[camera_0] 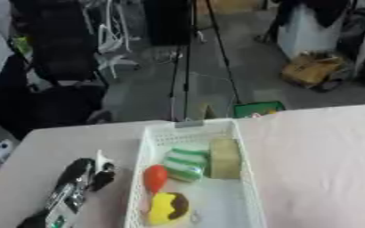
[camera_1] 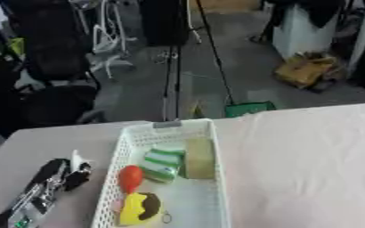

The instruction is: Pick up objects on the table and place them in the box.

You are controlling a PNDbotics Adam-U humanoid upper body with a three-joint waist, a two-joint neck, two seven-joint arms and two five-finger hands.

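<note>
Grey floor [camera_0: 147, 95] beyond the counter's [camera_0: 326, 151] far edge, crowded with a black tripod [camera_0: 187, 58], dark chairs [camera_0: 57, 49] and a brown bag [camera_0: 310, 69].

My left hand [camera_0: 80, 180] looks like matt black plastic with duller silver metal parts along the arm. The box [camera_0: 246, 178] is white plastic, its walls a slotted lattice, with a smooth floor. Inside it, the red thing [camera_0: 155, 177] has a slight sheen; the yellow and brown toy [camera_0: 168, 208] looks matt (soft or hard, I cannot tell). The green-striped packet [camera_0: 185, 164] seems smooth, and the tan block [camera_0: 225, 157] looks dull and faintly rough. The table [camera_0: 326, 156] has a pale pink matt cover, perhaps cloth.
</note>
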